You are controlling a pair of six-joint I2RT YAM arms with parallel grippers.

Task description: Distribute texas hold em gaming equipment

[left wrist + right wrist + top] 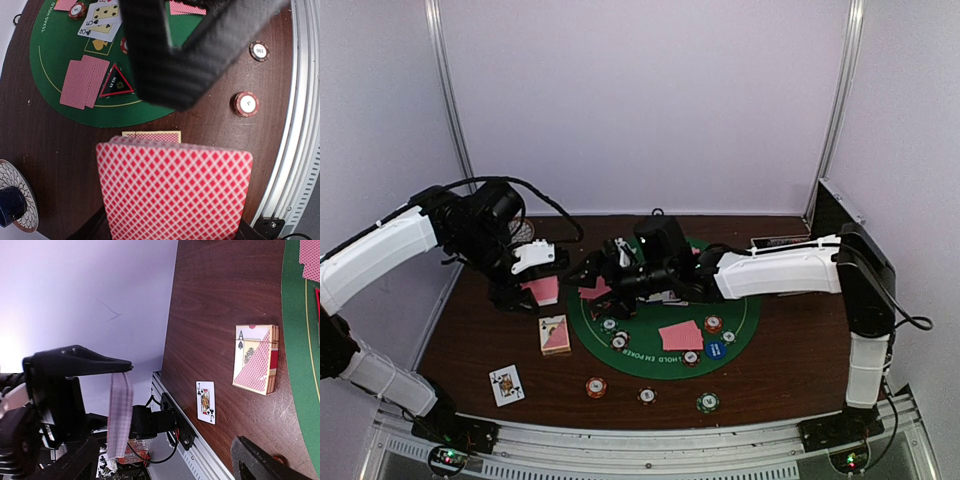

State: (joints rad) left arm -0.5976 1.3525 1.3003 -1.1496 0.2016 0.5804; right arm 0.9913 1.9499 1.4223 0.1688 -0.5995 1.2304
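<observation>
Left wrist: red diamond-latticed rectangular cards (175,190)

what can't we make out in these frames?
- Held deck: faces hidden; left wrist sees backs, right wrist only the edge.
- Mat: part blocked by the blurred right gripper, left wrist view.
- Chips: markings too small in the top view.

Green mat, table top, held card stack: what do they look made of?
Green mat: looks like felt or a similar fabric, matte, with a printed yellow line and white lettering.
Table top: dark wood grain with a slight sheen; veneer or laminate, cannot tell.
Card stack: thin sheets with printed red diamond backs, likely coated card or plastic.
</observation>
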